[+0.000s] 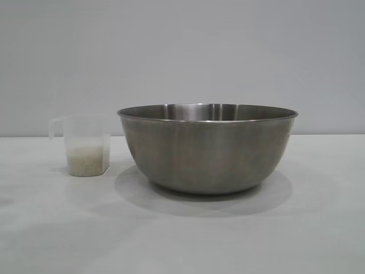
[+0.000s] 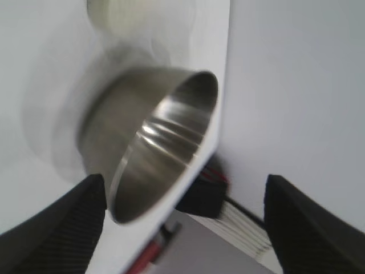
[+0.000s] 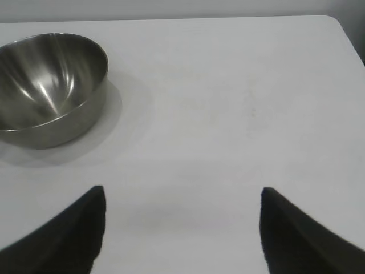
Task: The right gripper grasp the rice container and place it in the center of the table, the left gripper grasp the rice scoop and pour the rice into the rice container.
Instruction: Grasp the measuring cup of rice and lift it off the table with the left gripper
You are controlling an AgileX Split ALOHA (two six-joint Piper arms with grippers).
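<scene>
you've got the big round brushed-steel bowl point(image 1: 207, 149) sitting upright on the plain white bench point(image 1: 182, 240), about mid-frame in the exterior view. the small translucent plastic measuring cup w/ side handle point(image 1: 86, 145) stands upright at the bowl's 9 o'clock, just beside it, not touching; handle sticks out toward 9 o'clock, away from the bowl. a shallow layer of white-cream rice grains point(image 1: 87, 160) fills the cup's bottom part. can't see into the bowl from the exterior view; right wrist view shows its inside bare and shiny.

neither arm shows in the exterior view. left claw point(image 2: 182, 228): both black fingers visible at the edges of its wrist view, spread wide apart w/ nothing between them, so open & empty. its cam is rolled, so the bench looks tipped on its side; bowl point(image 2: 151, 145) lies ahead of the fingers, blurred, and the cup point(image 2: 117, 14) is a pale blur beyond it, cut off by the frame edge.

right claw point(image 3: 182, 228): black fingers also well apart, empty, hovering over bare bench point(image 3: 228, 114). bowl point(image 3: 48, 88) sits well off from it, ahead and to one side.
</scene>
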